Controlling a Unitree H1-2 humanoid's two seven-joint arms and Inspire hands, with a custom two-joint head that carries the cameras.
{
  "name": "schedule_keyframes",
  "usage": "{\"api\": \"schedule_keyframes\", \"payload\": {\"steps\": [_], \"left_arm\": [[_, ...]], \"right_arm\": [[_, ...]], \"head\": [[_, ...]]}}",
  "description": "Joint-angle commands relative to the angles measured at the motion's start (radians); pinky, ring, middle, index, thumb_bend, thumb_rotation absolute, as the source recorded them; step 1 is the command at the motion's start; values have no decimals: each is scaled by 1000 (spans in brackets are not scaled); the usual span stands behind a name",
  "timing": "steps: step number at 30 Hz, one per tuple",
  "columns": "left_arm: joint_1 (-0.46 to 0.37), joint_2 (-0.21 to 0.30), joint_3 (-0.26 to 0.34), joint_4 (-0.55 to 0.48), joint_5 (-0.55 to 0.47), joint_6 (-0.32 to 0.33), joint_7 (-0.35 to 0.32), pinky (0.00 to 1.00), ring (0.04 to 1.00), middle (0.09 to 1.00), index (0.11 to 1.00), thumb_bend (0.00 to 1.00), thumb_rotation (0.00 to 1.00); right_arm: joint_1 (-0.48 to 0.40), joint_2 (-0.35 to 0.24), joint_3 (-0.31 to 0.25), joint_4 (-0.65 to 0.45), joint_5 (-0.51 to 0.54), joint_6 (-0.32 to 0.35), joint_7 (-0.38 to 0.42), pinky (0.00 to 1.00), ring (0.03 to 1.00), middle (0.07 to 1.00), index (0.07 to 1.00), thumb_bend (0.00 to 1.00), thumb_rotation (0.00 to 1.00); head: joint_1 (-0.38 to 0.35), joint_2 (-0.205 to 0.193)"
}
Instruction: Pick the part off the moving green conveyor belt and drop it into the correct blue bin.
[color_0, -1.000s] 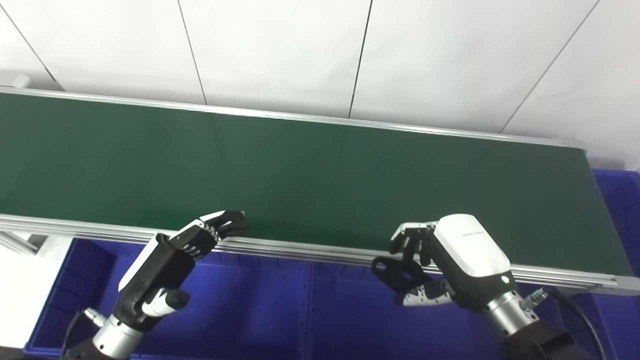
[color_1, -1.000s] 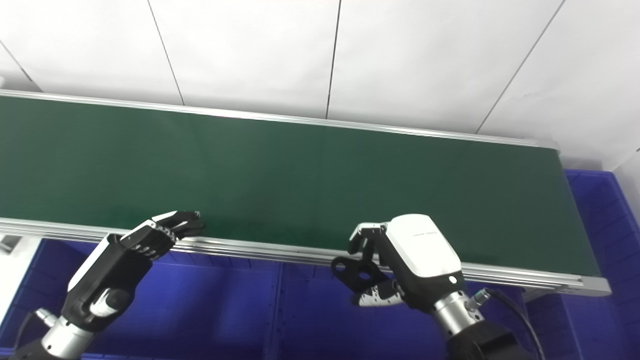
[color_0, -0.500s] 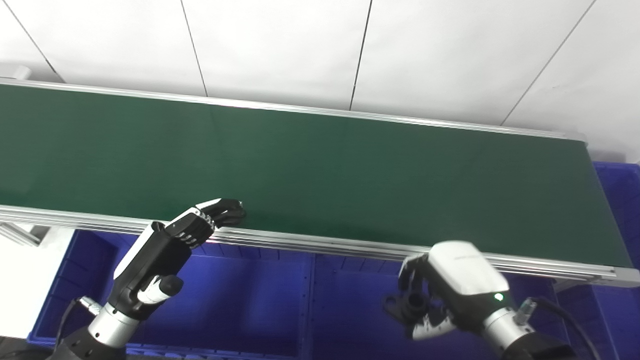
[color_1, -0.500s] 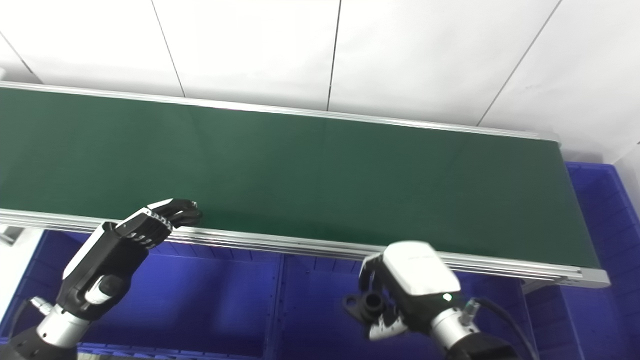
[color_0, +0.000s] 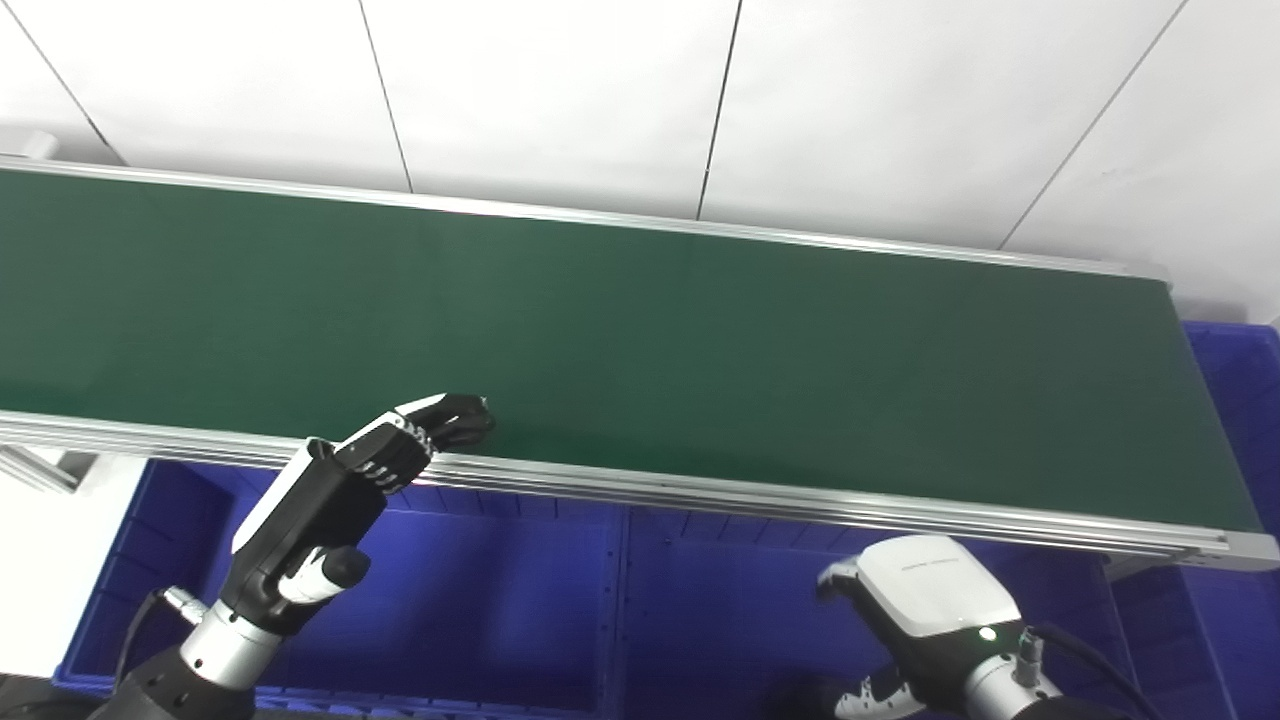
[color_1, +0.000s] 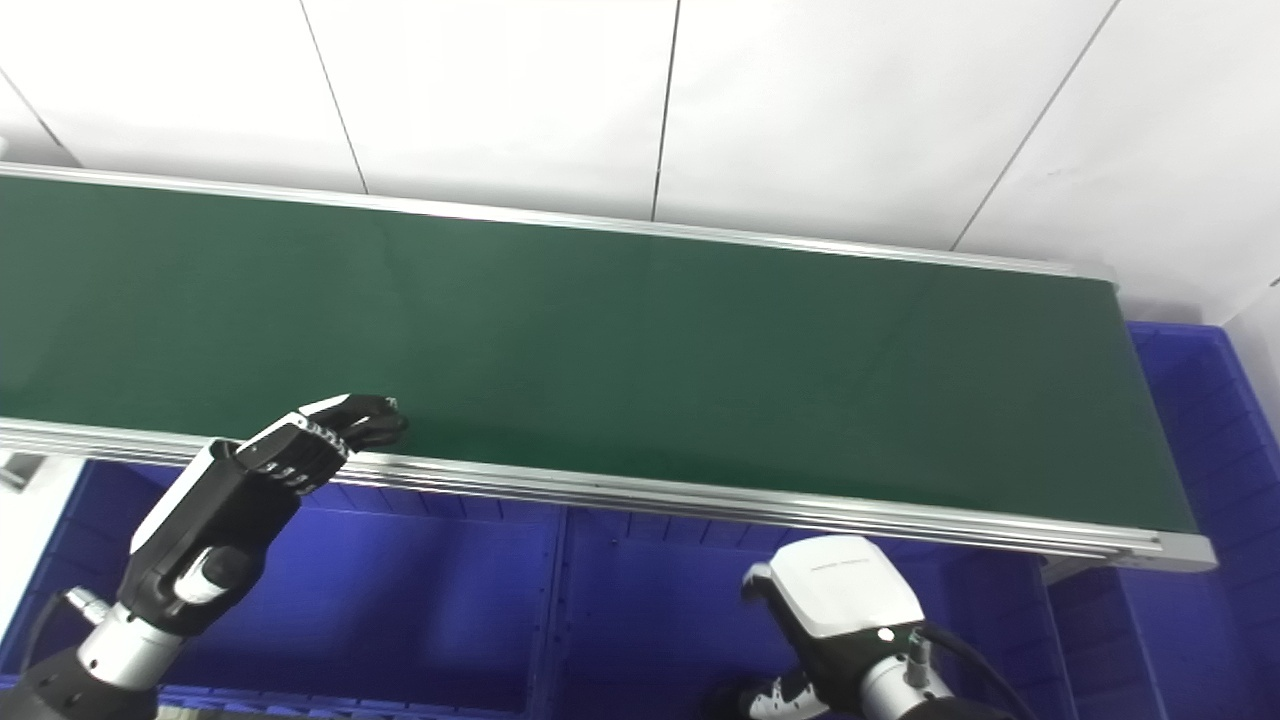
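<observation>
The green conveyor belt (color_0: 700, 340) runs across the view with no part on it. My right hand (color_0: 925, 610) is low inside the middle blue bin (color_0: 720, 590), below the belt's front rail. Only its white back and thumb show; its fingers are hidden. A dark shape (color_0: 797, 695) lies at its thumb by the bottom edge; it may be the black part, and I cannot tell whether it is held. My left hand (color_0: 345, 485) is open and empty, with its fingertips (color_0: 462, 418) at the front rail.
A row of blue bins runs under the belt's near side: a left compartment (color_0: 480, 600) beneath my left hand, and another bin (color_0: 1235, 400) at the belt's right end. The silver front rail (color_0: 800, 500) stands between hands and belt. White wall behind.
My right hand has dropped from the belt's front rail down into the middle blue bin with the black part, and its fingers are now out of sight. My left hand has stayed put.
</observation>
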Motion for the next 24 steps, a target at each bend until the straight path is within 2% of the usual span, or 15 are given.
{"api": "schedule_keyframes", "payload": {"steps": [1, 3, 5, 6, 7, 9, 12, 14, 15, 16, 17, 18, 20, 21, 24], "left_arm": [[-8, 22, 1, -11, -16, -31, -6, 849, 855, 884, 839, 764, 765], [-4, 21, 3, -15, -8, -26, -1, 848, 855, 885, 839, 770, 766], [0, 20, 4, -22, -1, -21, 4, 846, 856, 885, 838, 776, 769], [2, 21, 3, -25, -7, -13, 2, 852, 854, 885, 837, 775, 765], [3, 21, 3, -23, -8, -16, 1, 862, 858, 887, 838, 776, 754], [7, 23, 4, -27, 7, -17, 6, 864, 857, 886, 840, 778, 768], [16, 24, 2, -53, 8, 20, 17, 871, 861, 887, 837, 785, 753], [15, 29, -4, -48, -4, 20, 8, 874, 865, 889, 842, 770, 746], [14, 32, -9, -47, -7, 24, 4, 876, 867, 891, 845, 762, 744], [13, 33, -12, -47, -8, 27, 2, 878, 872, 888, 854, 748, 737], [9, 32, -18, -43, -9, 21, -4, 879, 873, 887, 857, 744, 735], [6, 32, -24, -41, -11, 21, -8, 884, 886, 897, 870, 721, 730], [6, 24, -29, -43, 7, 18, 0, 873, 884, 897, 876, 714, 731], [5, 18, -33, -47, 19, 20, 7, 862, 879, 905, 889, 714, 738], [11, -3, -41, -54, 32, 26, 22, 859, 881, 919, 903, 715, 732]], "right_arm": [[9, 19, -16, -35, -11, -35, -20, 682, 823, 944, 971, 406, 343], [14, 35, -29, -38, -3, -29, -19, 694, 835, 955, 982, 388, 400], [17, 48, -42, -43, 9, -24, -21, 701, 843, 958, 979, 401, 406], [20, 54, -50, -48, 17, -22, -21, 711, 855, 966, 981, 412, 486], [22, 59, -57, -53, 25, -21, -19, 714, 859, 965, 975, 429, 509], [26, 64, -70, -61, 48, -23, -31, 715, 856, 956, 960, 437, 500], [36, 71, -89, -64, 111, -25, -96, 698, 832, 927, 933, 401, 482], [45, 97, -114, -59, 194, -7, -188, 672, 801, 885, 888, 404, 497], [54, 139, -141, -46, 290, 6, -288, 660, 786, 865, 867, 409, 505], [60, 170, -162, -37, 359, 14, -360, 598, 704, 760, 740, 484, 206], [63, 232, -189, -29, 426, 52, -414, 576, 675, 724, 696, 509, 105], [67, 286, -212, -21, 498, 83, -460, 501, 603, 675, 646, 455, 34], [76, 354, -235, 6, 632, 92, -528, 451, 561, 665, 655, 422, 8], [83, 377, -240, 28, 721, 78, -556, 471, 595, 713, 693, 413, 42], [111, 401, -224, 94, 909, -8, -621, 525, 654, 750, 724, 406, 132]], "head": [[0, -1], [1, -2], [1, -2], [0, -1], [0, -1], [3, -3], [5, -5], [6, -9], [10, -13], [10, -13], [13, -15], [17, -17], [26, -23], [27, -25], [36, -37]]}}
